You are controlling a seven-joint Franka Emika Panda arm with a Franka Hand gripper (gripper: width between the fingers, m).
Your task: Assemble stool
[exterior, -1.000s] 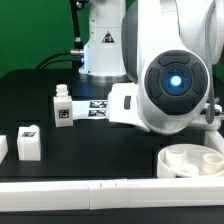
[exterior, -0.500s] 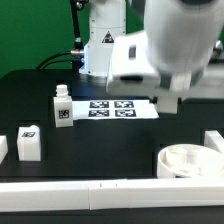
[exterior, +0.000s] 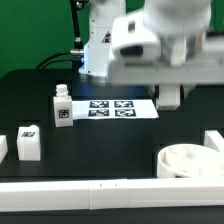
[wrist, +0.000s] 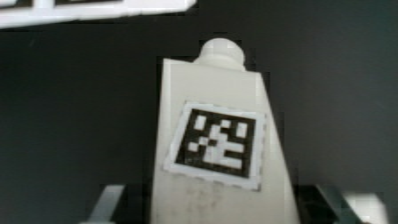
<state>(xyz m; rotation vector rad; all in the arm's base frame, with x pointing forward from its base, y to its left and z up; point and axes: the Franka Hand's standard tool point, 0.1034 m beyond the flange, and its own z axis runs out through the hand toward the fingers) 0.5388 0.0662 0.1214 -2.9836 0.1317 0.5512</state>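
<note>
My gripper [wrist: 217,206] is shut on a white stool leg [wrist: 214,120]. The leg has a square tag on its face and a narrower rounded end pointing away from the wrist. In the exterior view the arm fills the top right, and the leg's end [exterior: 171,96] hangs above the table to the right of the marker board. The round seat disc [exterior: 190,160] lies at the front on the exterior view's right. Another leg [exterior: 62,108] stands upright left of the marker board. A third leg [exterior: 28,143] lies on its side at the front left.
The marker board [exterior: 118,108] lies flat mid-table. A long white border bar [exterior: 100,190] runs along the front edge. A white part [exterior: 2,148] shows at the left edge and another [exterior: 214,142] at the right edge. The robot base [exterior: 100,50] stands behind.
The arm has swung up and back from the front right, uncovering the marker board. The held leg now hangs higher above the table.
</note>
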